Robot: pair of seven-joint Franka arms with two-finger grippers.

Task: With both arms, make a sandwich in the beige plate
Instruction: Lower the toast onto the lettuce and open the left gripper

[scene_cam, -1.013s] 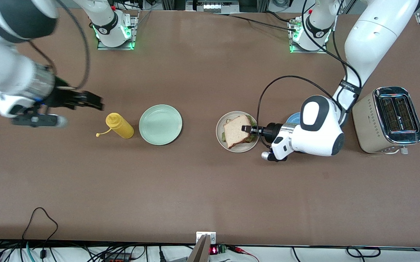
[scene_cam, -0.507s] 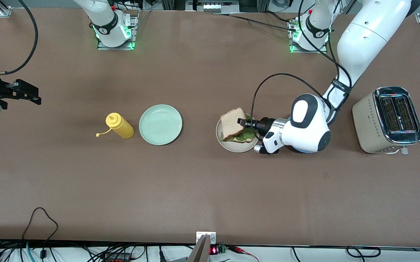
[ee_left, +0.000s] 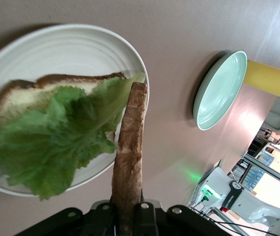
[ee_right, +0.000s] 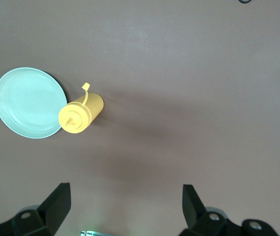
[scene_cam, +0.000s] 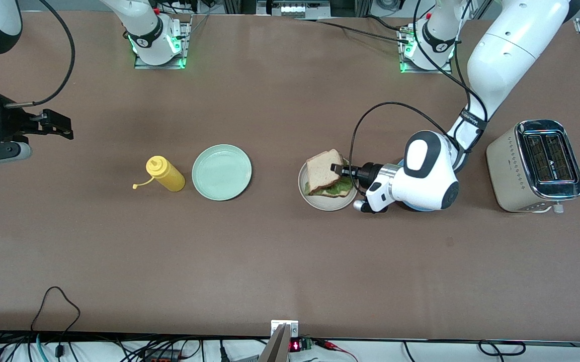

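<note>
The beige plate (scene_cam: 320, 201) holds a bottom bread slice (ee_left: 41, 93) with a ruffled green lettuce leaf (scene_cam: 339, 187) on it. My left gripper (scene_cam: 337, 169) is shut on a second toasted bread slice (scene_cam: 322, 169), held tilted over the plate and lettuce. In the left wrist view this slice (ee_left: 130, 147) shows edge-on between the fingers, above the lettuce (ee_left: 56, 137) and the plate (ee_left: 71, 44). My right gripper (scene_cam: 61, 125) is open and empty, up over the table at the right arm's end; its wrist view shows the fingers (ee_right: 56, 204) spread wide.
A mint-green plate (scene_cam: 222, 172) and a yellow squeeze bottle (scene_cam: 165, 173) stand toward the right arm's end. A toaster (scene_cam: 536, 166) stands at the left arm's end. A blue plate (scene_cam: 423, 207) is mostly hidden under the left arm.
The left gripper lowered the top bread slice toward the lettuce and now holds it tilted over the plate. The right arm pulled back toward its end of the table.
</note>
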